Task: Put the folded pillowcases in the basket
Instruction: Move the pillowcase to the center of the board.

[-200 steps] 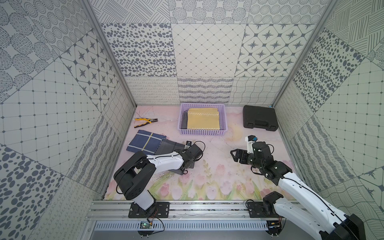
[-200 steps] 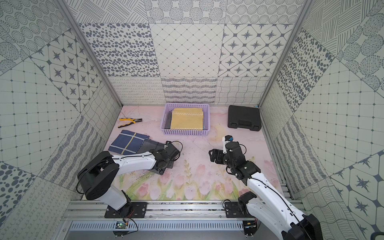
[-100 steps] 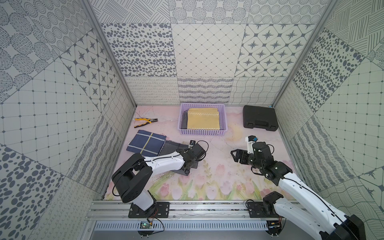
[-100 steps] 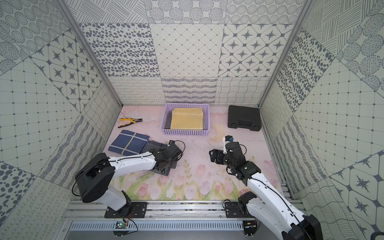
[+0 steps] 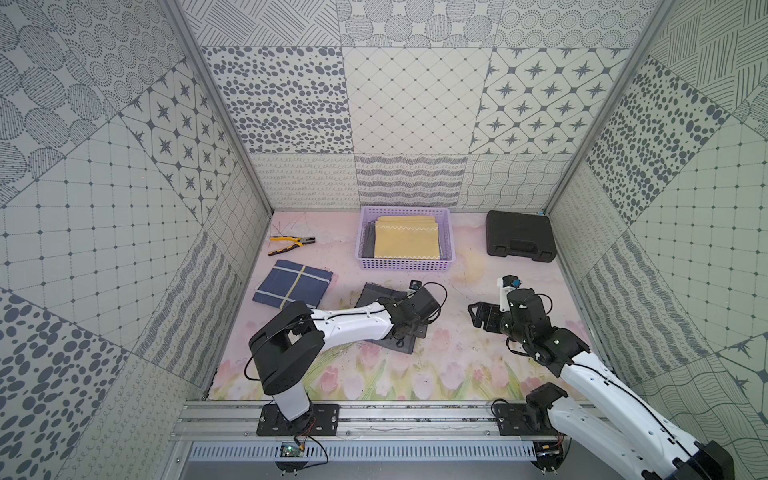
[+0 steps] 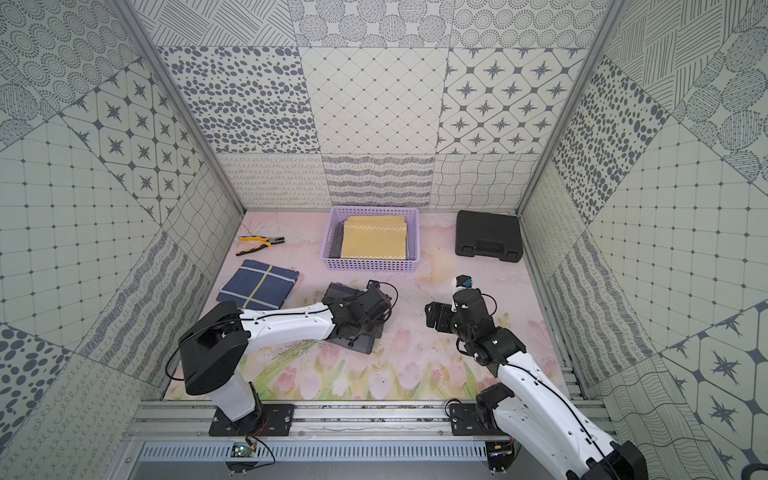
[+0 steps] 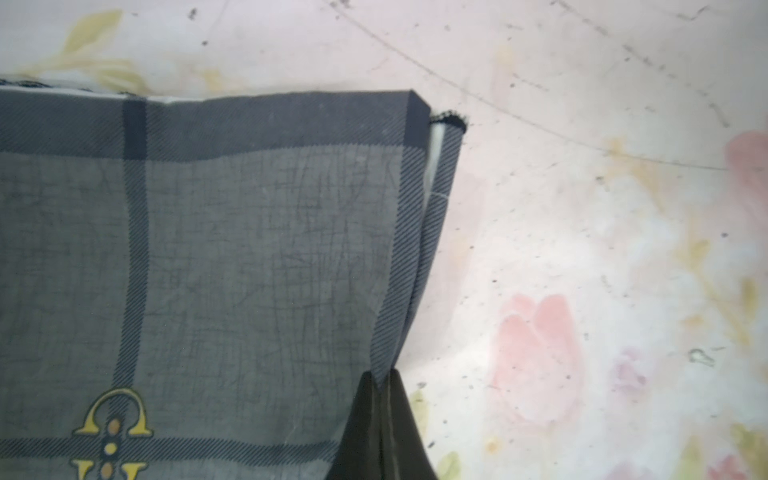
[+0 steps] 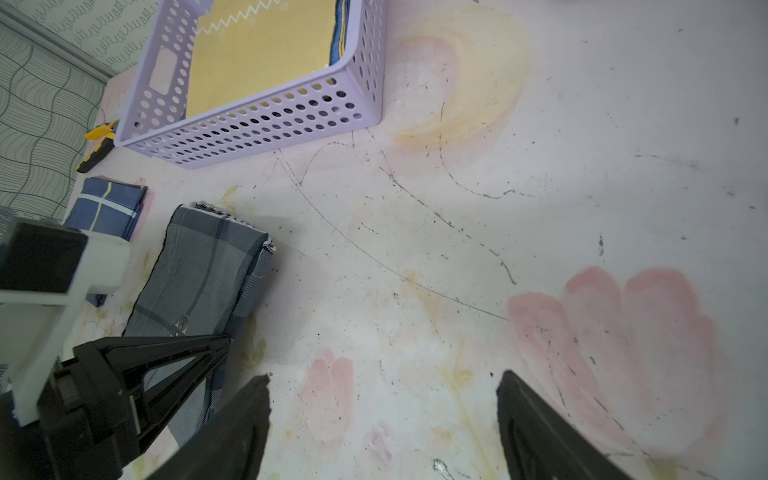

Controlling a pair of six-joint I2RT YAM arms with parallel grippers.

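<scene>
Our left tool (image 7: 380, 384) is clenched on the grey pillowcase (image 7: 249, 249) edge, right tool (image 8: 382, 399) released; we should lift it high enough to clear the basket (image 5: 405, 266) wall.

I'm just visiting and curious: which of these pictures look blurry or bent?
Both top views: evenly lit and sharp. Left wrist view: the grey pillowcase slightly soft, the left hand a dark blur. Right wrist view: the basket looks skewed, the right hand blurred at the frame's edge.
</scene>
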